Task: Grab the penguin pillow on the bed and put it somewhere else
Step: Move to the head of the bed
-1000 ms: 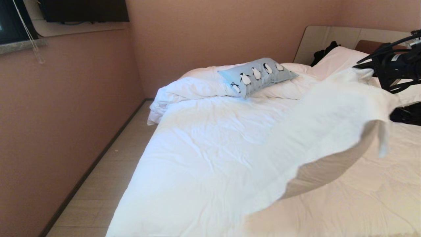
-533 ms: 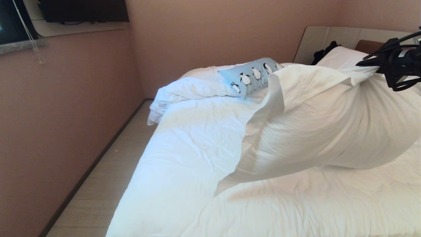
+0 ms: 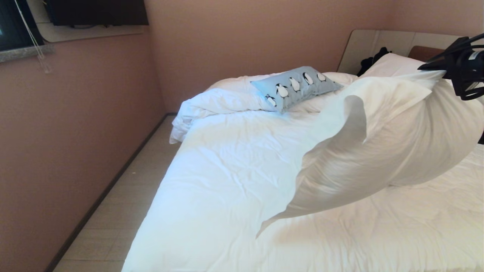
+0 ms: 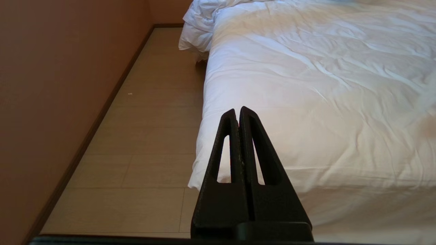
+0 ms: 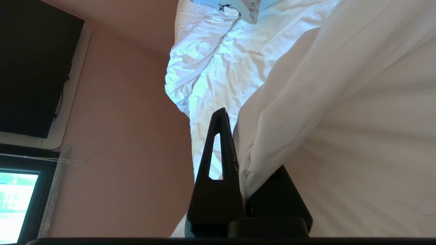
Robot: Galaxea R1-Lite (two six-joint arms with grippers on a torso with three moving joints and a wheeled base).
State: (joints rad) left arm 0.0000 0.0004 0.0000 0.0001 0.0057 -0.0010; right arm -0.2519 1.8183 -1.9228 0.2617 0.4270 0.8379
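Note:
The penguin pillow (image 3: 297,86), light blue with a row of penguins, lies on the rumpled duvet at the far side of the bed (image 3: 227,170). One of its corners shows in the right wrist view (image 5: 238,6). My right gripper (image 3: 425,68) is at the upper right, well away from it. It is shut on a corner of a large white pillow (image 3: 378,143), which hangs in the air over the bed. In the right wrist view white cloth (image 5: 340,102) is pinched in the gripper (image 5: 235,136). My left gripper (image 4: 238,110) is shut and empty by the bed's near corner (image 4: 211,170).
A pink wall (image 3: 75,132) runs along the left, with a strip of wooden floor (image 3: 124,204) between it and the bed. A dark screen (image 3: 98,11) hangs on the wall. Another white pillow (image 3: 389,64) and a black item (image 3: 372,59) lie by the headboard (image 3: 401,39).
The hanging white pillow has swung left across the bed, then back right, uncovering the penguin pillow again. My right gripper has shifted slightly up and right. The penguin pillow has not moved.

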